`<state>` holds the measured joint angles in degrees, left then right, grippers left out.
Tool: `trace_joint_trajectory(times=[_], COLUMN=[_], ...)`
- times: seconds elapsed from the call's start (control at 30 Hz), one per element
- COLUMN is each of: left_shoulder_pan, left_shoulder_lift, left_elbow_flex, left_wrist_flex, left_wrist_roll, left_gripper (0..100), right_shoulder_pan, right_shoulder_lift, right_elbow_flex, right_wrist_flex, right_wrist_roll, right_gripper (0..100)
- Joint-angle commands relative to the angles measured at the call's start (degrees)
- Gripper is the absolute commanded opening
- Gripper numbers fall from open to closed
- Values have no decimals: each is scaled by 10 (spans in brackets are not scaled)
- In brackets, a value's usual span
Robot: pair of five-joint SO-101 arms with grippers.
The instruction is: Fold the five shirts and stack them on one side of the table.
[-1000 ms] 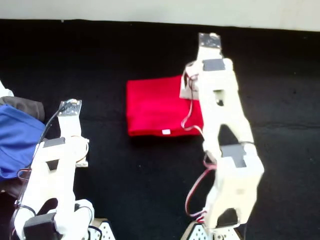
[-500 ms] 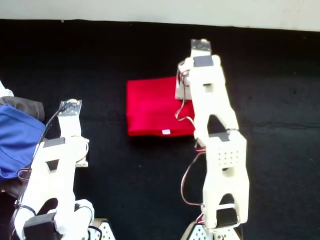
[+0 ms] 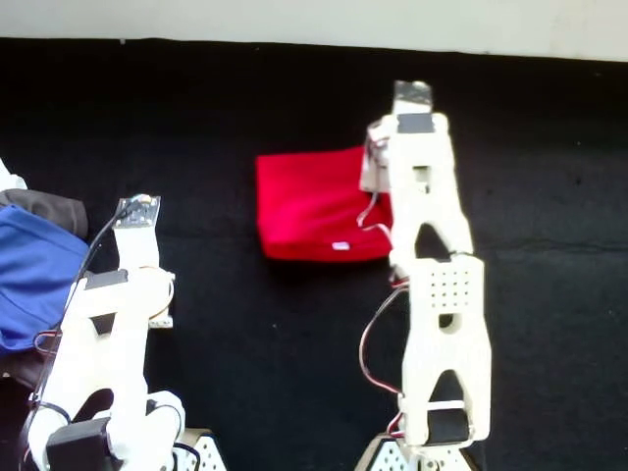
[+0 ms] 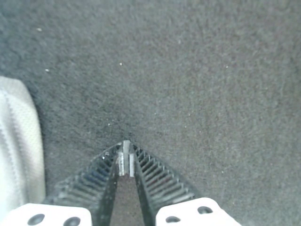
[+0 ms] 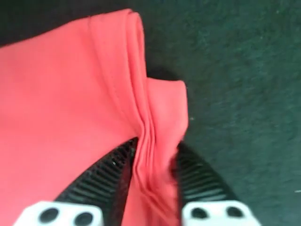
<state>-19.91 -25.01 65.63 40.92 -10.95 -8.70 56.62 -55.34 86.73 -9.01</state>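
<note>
1. The folded red fabric shirt (image 3: 314, 206) lies flat as a neat rectangle on the black felt-covered bench (image 3: 549, 245), a little toward 12 o'clock from the middle. It looks finished as a fold but is not stacked yet.
2. The right tool (image 5: 155, 155) sits at the shirt's 3 o'clock edge. Its jaws are nearly closed, pinching the layered hem between them. I take that edge grip as a way to catch all the layers at once, so the bundle can be dragged or lifted without coming undone.
3. A small flap of the red shirt bulges beside the pinched seam. The layers are not quite aligned there and could splay if the shirt is pulled hard.
4. At the bench's 9 o'clock edge sits a blue folded shirt (image 3: 29, 275) on top of a dark grey garment (image 3: 44, 208). That seems to be the stacking side, well apart from the red one.
5. The left tool (image 4: 125, 157) rests low over bare felt at about 8 o'clock, jaws closed together with nothing between them. It sits just beside the pile, and I judge it parked clear of the other arm's path.
6. My guess is the red shirt needs carrying across toward 9 o'clock.
</note>
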Motion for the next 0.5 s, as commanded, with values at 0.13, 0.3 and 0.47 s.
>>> trace_joint_trajectory(times=[0.13, 0.3, 0.47], left_shoulder_pan=[-4, -4, -4], left_shoulder_lift=[0, 0, 0], left_elbow_flex=[1, 1, 1], left_wrist_flex=[-8, -8, -8], left_wrist_roll=[-4, -4, -4], left_gripper=[9, 9, 9], right_shoulder_pan=[20, 10, -8], right_shoulder_lift=[-2, -1, -2], right_elbow_flex=[-26, -24, -27], right_wrist_flex=[40, 40, 23], right_wrist_roll=[49, 50, 66], right_gripper=[213, 226, 42])
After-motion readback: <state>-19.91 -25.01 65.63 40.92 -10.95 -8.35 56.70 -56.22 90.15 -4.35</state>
